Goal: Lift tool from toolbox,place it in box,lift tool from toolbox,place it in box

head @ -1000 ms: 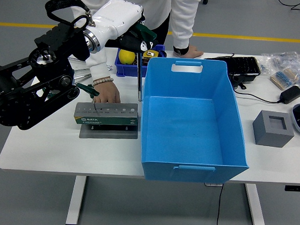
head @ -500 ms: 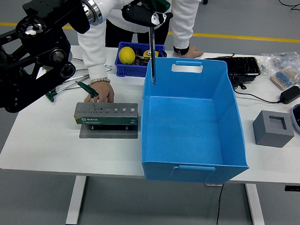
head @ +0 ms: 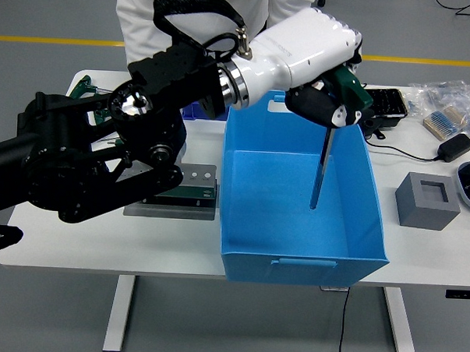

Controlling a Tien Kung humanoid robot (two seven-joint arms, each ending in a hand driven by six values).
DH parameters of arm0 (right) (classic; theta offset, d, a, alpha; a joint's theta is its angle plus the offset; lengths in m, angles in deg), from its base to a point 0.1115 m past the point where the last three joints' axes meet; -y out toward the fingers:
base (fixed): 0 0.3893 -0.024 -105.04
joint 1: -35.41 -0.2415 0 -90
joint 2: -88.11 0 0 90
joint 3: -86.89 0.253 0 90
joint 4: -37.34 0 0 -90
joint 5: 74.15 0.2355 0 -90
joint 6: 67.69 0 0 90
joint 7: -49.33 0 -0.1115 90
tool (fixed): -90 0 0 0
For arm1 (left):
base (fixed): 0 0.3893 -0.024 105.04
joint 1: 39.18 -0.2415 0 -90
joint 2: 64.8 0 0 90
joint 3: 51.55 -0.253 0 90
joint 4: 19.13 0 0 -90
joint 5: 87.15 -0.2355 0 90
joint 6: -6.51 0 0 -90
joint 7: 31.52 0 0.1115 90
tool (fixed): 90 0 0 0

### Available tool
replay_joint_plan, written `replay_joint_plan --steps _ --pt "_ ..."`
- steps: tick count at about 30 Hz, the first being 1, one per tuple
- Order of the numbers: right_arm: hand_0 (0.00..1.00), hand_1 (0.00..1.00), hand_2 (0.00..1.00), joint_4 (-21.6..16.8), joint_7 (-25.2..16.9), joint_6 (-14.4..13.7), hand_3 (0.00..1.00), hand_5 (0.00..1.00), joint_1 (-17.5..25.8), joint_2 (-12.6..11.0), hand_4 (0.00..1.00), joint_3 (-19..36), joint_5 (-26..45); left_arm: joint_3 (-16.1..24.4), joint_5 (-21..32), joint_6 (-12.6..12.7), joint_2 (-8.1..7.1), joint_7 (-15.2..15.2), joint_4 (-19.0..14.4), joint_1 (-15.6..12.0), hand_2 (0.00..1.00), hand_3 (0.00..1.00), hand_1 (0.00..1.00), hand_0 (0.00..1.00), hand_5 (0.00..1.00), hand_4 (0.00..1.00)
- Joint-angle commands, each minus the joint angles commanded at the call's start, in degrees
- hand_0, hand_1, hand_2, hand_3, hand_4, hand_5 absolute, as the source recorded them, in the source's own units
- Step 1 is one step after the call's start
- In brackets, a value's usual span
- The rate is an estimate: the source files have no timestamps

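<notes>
My left arm reaches across from the left, and its hand (head: 329, 106) is shut on a green-handled hex key (head: 321, 168). The long dark shaft hangs almost straight down over the big blue box (head: 303, 264), its tip still high above the box floor near the right wall. The grey and green tool holder (head: 198, 191) stands on its plate left of the box, half hidden by my forearm. A person in white (head: 140, 16) stands behind the table; their hands are hidden by my arm. My right arm does not show.
A grey foam block (head: 427, 201) sits right of the box. Behind it lie a black tray (head: 386, 101), a black adapter (head: 455, 147) with its cable, and bags of parts (head: 449, 107). Green-handled tools (head: 87, 84) lie at the back left.
My left arm has swung right and a little higher, carrying the hex key from above the box's left wall to high above the box floor. It now covers the person's hands and the small blue bin.
</notes>
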Motion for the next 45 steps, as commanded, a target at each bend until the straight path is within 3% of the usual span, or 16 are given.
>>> replay_joint_plan --steps 4,6,11,16,17,22,23,28,29,34,35,38,40,41,45 --pt "0.730 0.667 0.716 0.0 0.0 0.0 0.651 0.803 -0.1 -0.1 0.913 -0.3 0.2 -2.2 0.4 1.2 1.38 -1.0 2.2 -1.6 0.020 0.021 0.002 0.246 0.495 0.710" --pt "0.732 0.667 0.716 0.0 0.1 0.0 0.653 0.804 -0.1 -0.1 0.913 -0.5 0.3 -2.5 0.5 1.5 1.77 -1.3 2.9 -2.0 0.024 0.030 0.002 0.200 0.492 0.709" --pt "0.732 0.667 0.716 0.0 0.3 0.0 0.652 0.803 -0.4 -0.5 0.913 -0.5 0.0 -2.2 -0.4 4.1 2.90 -3.1 6.1 -2.6 0.056 0.047 0.004 0.206 0.483 0.703" --pt "0.732 0.667 0.716 0.0 0.2 0.0 0.652 0.803 -0.8 -0.5 0.913 -0.4 -0.2 -1.3 -1.8 4.5 3.25 -3.8 8.2 -3.0 0.056 0.047 0.004 0.206 0.483 0.703" --pt "0.731 0.667 0.716 0.0 0.2 0.0 0.652 0.804 -0.8 -0.5 0.913 -0.4 -0.2 -1.4 -1.9 4.4 3.28 -3.9 8.4 -3.1 0.219 0.210 0.172 0.226 0.485 0.728" --pt "0.731 0.667 0.716 0.0 0.2 0.1 0.652 0.804 -0.9 -0.6 0.913 -0.5 -0.2 -2.4 -1.1 3.9 3.80 -5.0 10.8 -3.4 0.219 0.210 0.172 0.226 0.485 0.728" --pt "0.731 0.667 0.716 0.0 0.2 0.1 0.653 0.802 -0.9 -0.6 0.914 -0.5 -0.2 -2.5 -0.8 3.9 3.89 -5.3 11.2 -3.4 0.385 0.393 0.345 0.292 0.510 0.776" --pt "0.731 0.667 0.716 0.0 0.2 0.1 0.653 0.802 -1.0 -0.6 0.914 -0.3 -0.7 -2.9 1.4 3.9 4.70 -6.7 13.4 -3.8 0.385 0.393 0.345 0.292 0.510 0.776" --pt "0.732 0.667 0.716 0.0 0.2 0.2 0.652 0.803 -1.1 -0.6 0.913 -0.2 -0.7 -3.0 2.1 3.6 4.94 -6.9 14.0 -4.0 0.510 0.503 0.443 0.322 0.480 0.753" --pt "0.732 0.667 0.716 0.0 0.3 0.2 0.652 0.803 -1.3 -0.6 0.913 0.0 -1.1 -3.6 4.2 3.2 6.03 -8.6 16.6 -4.9 0.510 0.503 0.443 0.322 0.480 0.753" --pt "0.731 0.667 0.716 0.0 0.3 0.2 0.653 0.803 -1.3 -0.6 0.913 0.0 -1.1 -3.7 4.5 3.3 6.21 -8.9 17.0 -5.0 0.581 0.550 0.546 0.401 0.492 0.782" --pt "0.731 0.667 0.716 0.0 0.3 0.2 0.653 0.803 -1.4 -0.6 0.913 0.0 -1.3 -3.8 5.3 3.7 6.90 -9.8 18.2 -5.3 0.581 0.550 0.546 0.401 0.492 0.782" --pt "0.731 0.667 0.716 0.0 0.3 0.3 0.653 0.803 -1.4 -0.6 0.913 0.0 -1.3 -3.5 5.5 3.8 7.23 -10.1 18.7 -5.5 0.581 0.550 0.546 0.401 0.492 0.782" --pt "0.732 0.667 0.716 0.0 0.3 0.3 0.652 0.803 -1.4 -0.6 0.913 0.0 -1.3 -3.3 5.5 4.0 7.29 -10.2 18.8 -5.6 0.635 0.581 0.591 0.444 0.486 0.778" --pt "0.732 0.667 0.716 0.0 0.3 0.2 0.652 0.803 -1.3 -0.6 0.913 0.0 -1.2 -2.3 4.6 4.3 7.02 -10.3 18.1 -5.6 0.635 0.581 0.591 0.444 0.486 0.778"
